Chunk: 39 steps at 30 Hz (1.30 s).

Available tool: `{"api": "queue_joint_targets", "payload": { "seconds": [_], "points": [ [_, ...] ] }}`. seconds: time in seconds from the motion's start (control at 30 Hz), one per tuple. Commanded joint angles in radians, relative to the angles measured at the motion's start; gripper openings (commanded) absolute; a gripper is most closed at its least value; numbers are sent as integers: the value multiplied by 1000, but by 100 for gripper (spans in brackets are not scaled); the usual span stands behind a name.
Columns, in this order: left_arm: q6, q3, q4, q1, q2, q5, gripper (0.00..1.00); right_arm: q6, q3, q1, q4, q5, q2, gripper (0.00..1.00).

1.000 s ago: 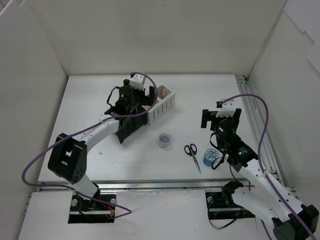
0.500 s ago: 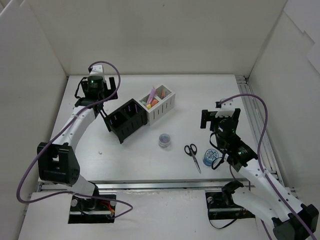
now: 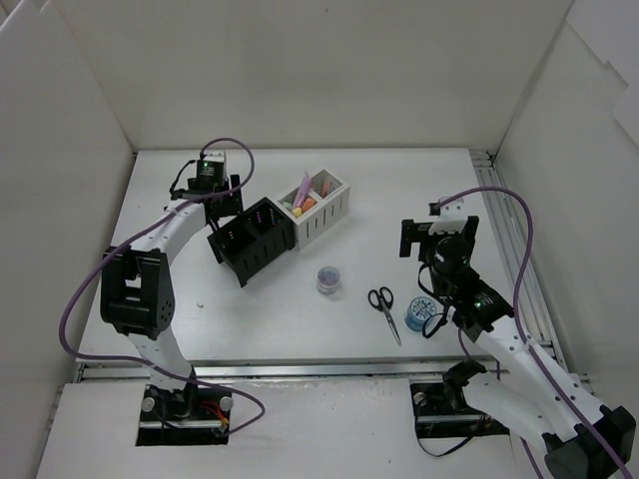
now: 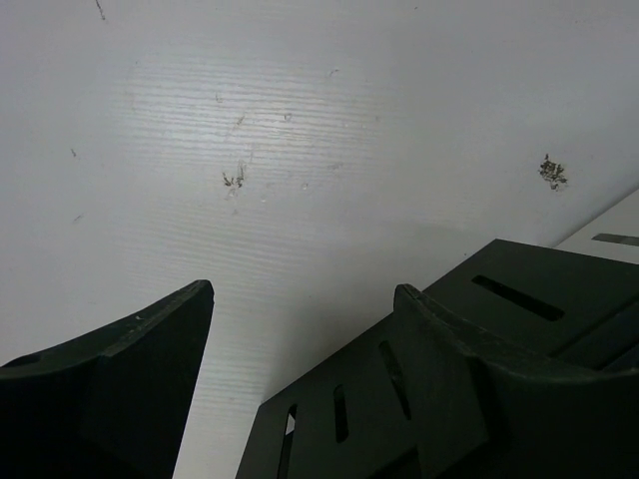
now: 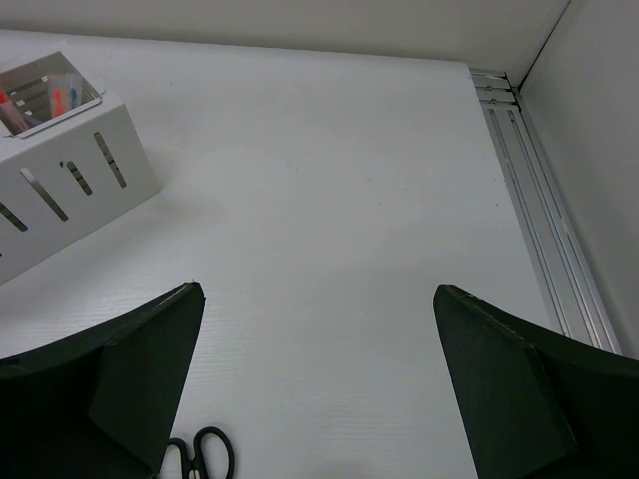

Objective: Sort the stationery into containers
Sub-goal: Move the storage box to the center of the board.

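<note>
The containers are a diagonal row: two black compartments (image 3: 250, 238) and two white ones (image 3: 321, 207) that hold pink, yellow and orange pens (image 3: 302, 197). My left gripper (image 3: 215, 195) is open and empty, low over the table just left of the black compartments (image 4: 499, 329). A purple-lidded tub (image 3: 327, 279), black-handled scissors (image 3: 382, 304) and a blue tape roll (image 3: 419, 317) lie on the table. My right gripper (image 3: 439, 234) is open and empty, above and behind the scissors (image 5: 200, 454). The eraser is not visible.
White walls enclose the table on three sides. A metal rail (image 3: 509, 249) runs along the right edge and another along the front edge (image 3: 300, 369). The white compartments also show in the right wrist view (image 5: 60, 170).
My left arm swung from over the containers out to the far left, then came back a little toward the black compartments. The right arm and loose items have not moved.
</note>
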Motion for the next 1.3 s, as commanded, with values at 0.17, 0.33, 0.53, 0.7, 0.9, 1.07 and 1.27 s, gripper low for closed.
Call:
{"api": "queue_joint_targets", "payload": {
  "seconds": [0.17,0.33,0.53,0.7,0.9,1.07,1.27],
  "points": [
    [32,31,24,-39,-41,60,66,-3,23,-7,51,-4,-11,98],
    [23,14,24,-50,-57,50,62,-3,21,-10,52,-4,-12,98],
    [-8,-35,41,-59,-100,48,62,-3,20,-11,58,-2,-9,98],
    [-11,-36,35,-77,-121,33,61,-3,20,-8,61,1,-5,98],
    [-6,-41,30,-100,-133,7,61,-3,21,-8,61,-2,-8,98],
    [-5,-50,35,-111,-155,7,61,-3,26,-10,64,-10,-6,98],
    [32,33,3,-131,-153,-45,63,-3,29,-7,57,-19,-5,98]
  ]
}}
